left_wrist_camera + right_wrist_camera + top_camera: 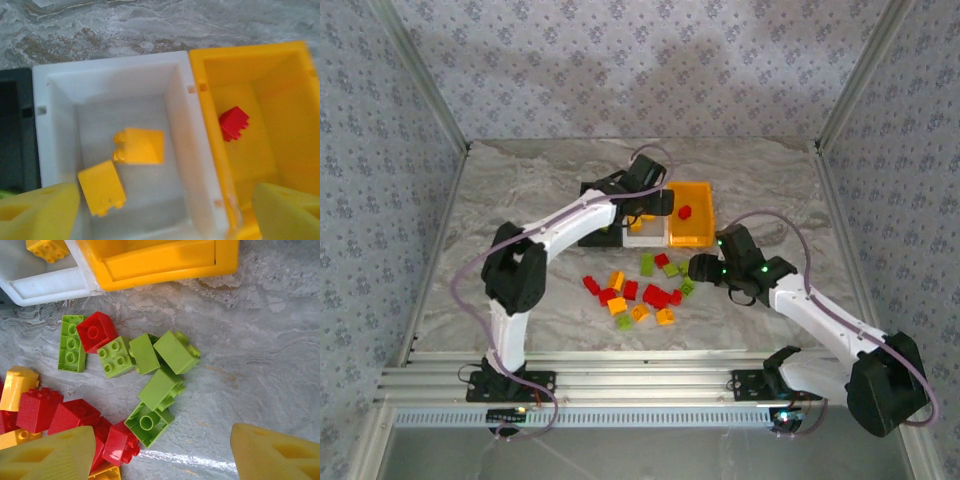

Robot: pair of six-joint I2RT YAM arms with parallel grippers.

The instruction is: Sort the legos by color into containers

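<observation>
In white bin (110, 62), two yellow bricks (138, 146)

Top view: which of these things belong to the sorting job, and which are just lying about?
Job: loose legos, white bin, orange-yellow bin, black bin, left gripper, right gripper.
Just there: cable, patterned walls, metal rail.

The left arm (560, 225) stretches far forward with bent elbow, and the left gripper (655, 202) points down, fingers spread wide, holding nothing. The right arm (820, 315) reaches inward, and the right gripper (698, 268) also has its fingers apart and empty.
</observation>
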